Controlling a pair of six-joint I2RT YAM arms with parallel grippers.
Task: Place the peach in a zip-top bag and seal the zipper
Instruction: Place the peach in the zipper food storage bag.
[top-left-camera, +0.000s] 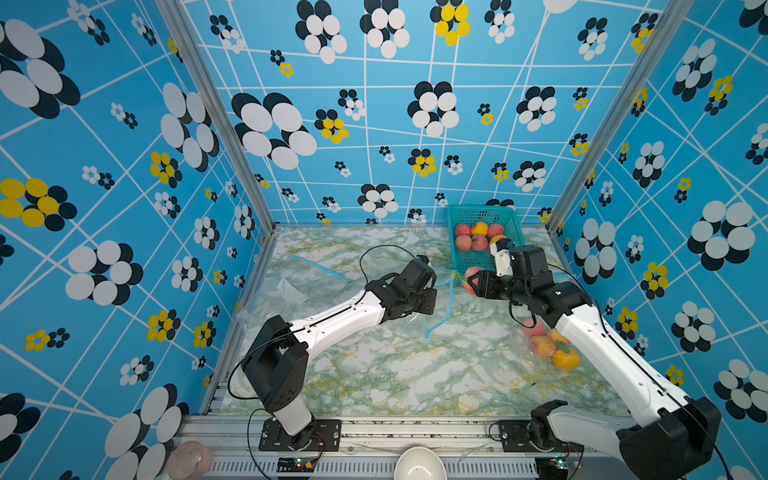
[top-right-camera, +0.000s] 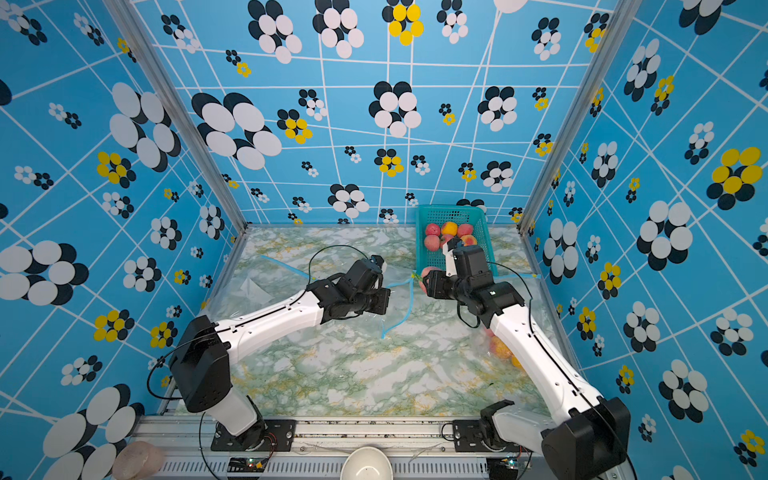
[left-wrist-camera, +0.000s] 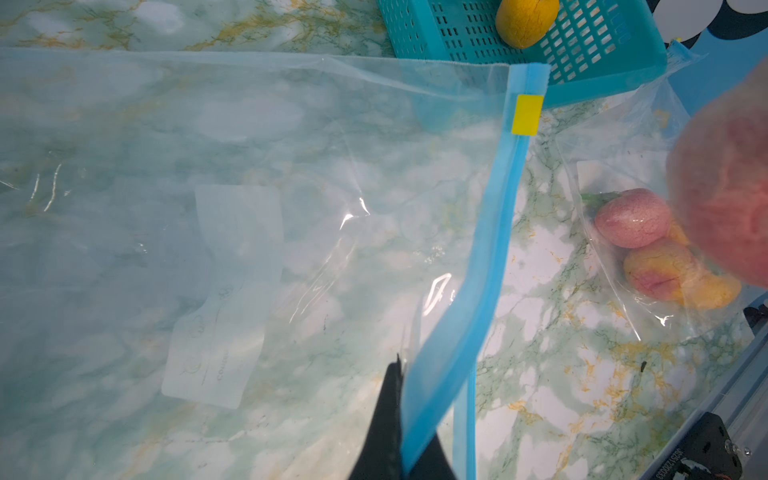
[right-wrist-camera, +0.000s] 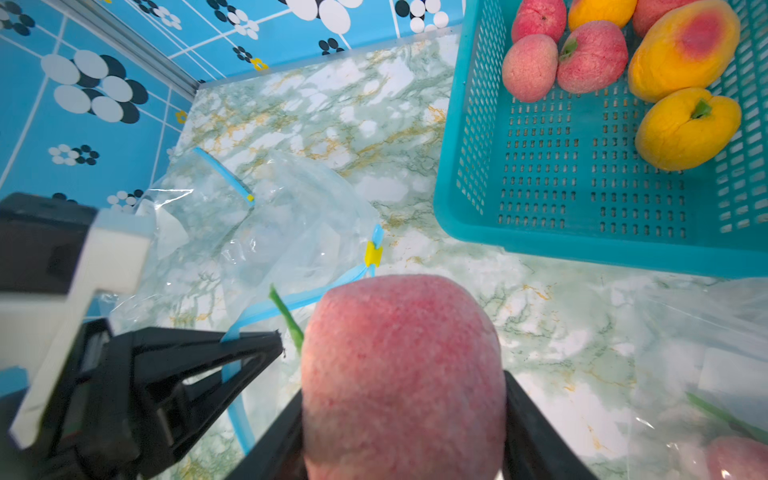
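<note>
The pink peach (right-wrist-camera: 402, 365) sits between the jaws of my right gripper (right-wrist-camera: 403, 419), which is shut on it. In both top views the peach (top-left-camera: 470, 277) (top-right-camera: 427, 275) hangs just in front of the basket, near the bag's mouth. The zip-top bag (left-wrist-camera: 249, 187) is clear, with a blue zipper strip (left-wrist-camera: 490, 249) and a yellow slider (left-wrist-camera: 527, 115). It lies on the marble table. My left gripper (left-wrist-camera: 401, 419) is shut on the upper zipper strip and lifts it, so the mouth gapes towards the peach. Seen from the right wrist, the left gripper (right-wrist-camera: 276, 343) pinches the strip right beside the peach.
A teal basket (top-left-camera: 478, 208) (right-wrist-camera: 540, 249) with several peaches stands at the back right. A second clear bag with fruit (top-left-camera: 548, 345) (left-wrist-camera: 636, 216) lies under the right arm. Another empty bag (top-left-camera: 291, 286) lies at the left. A white bowl (top-left-camera: 417, 463) sits at the front rail.
</note>
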